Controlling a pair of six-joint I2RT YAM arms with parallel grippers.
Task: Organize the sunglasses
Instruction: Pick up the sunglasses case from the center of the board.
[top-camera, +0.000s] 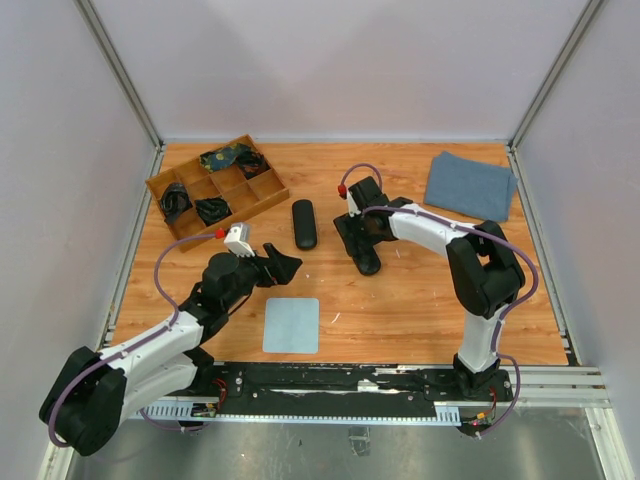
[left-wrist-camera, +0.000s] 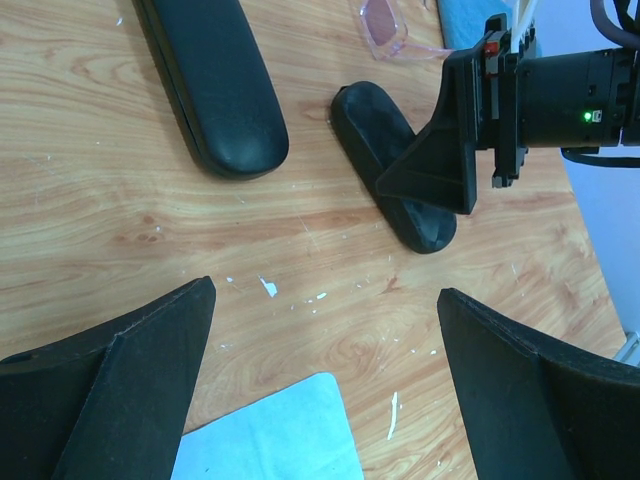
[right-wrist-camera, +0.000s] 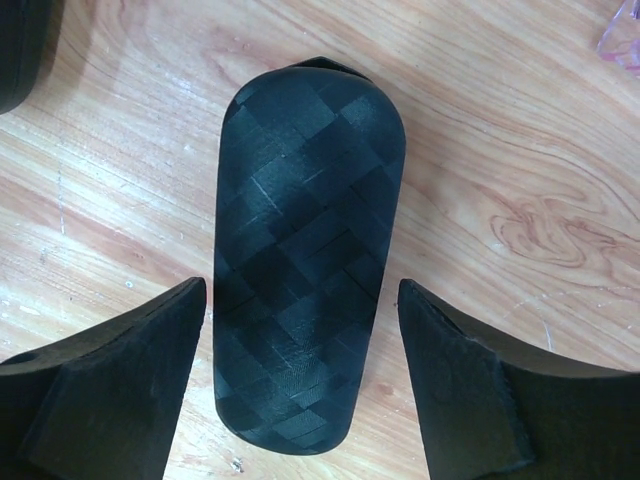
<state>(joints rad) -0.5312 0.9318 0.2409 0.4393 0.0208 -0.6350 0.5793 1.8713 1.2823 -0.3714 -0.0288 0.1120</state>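
Left wrist view is showing you two black oval hard cases (left-wrist-camera: 215, 90) and one translucent pink pair of sunglasses (left-wrist-camera: 385, 30) lying on the table (left-wrist-camera: 100, 230), well beyond your left fingers (left-wrist-camera: 120, 380), which are standing wide apart, empty. Your right fingers (right-wrist-camera: 120, 380) are straddling one case, apart, not touching it.

Lab enclosure: white panels (top-camera: 330, 60), aluminium framing (top-camera: 120, 68)

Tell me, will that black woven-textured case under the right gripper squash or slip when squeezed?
The black case looks hard-shelled, so it probably keeps its shape. Its woven texture should help the right gripper hold it. Lying flat on the table, it would likely slide, not roll.
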